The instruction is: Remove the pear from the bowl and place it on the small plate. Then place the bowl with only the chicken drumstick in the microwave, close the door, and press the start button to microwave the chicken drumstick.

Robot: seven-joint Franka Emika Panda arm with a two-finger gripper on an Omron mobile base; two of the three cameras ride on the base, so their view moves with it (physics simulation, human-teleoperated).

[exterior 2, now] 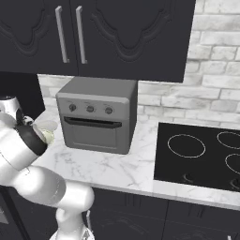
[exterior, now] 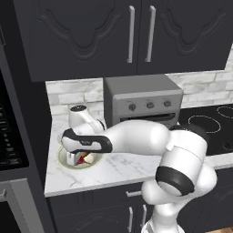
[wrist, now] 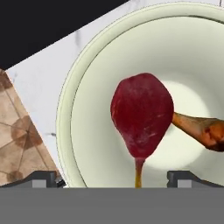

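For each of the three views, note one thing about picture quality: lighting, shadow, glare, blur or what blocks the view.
Left base view: soft, even light; the white arm covers most of the bowl. Right base view: dim upper cabinets, flat light on the counter, no hard shadows. Hand view: the pear is close and sharp, the bowl floor glows brighter behind it, and the drumstick is cut by the frame edge.

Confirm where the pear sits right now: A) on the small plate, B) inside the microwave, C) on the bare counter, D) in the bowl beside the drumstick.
D: the hand view shows the dark red pear lying inside the bowl, with the chicken drumstick next to it.
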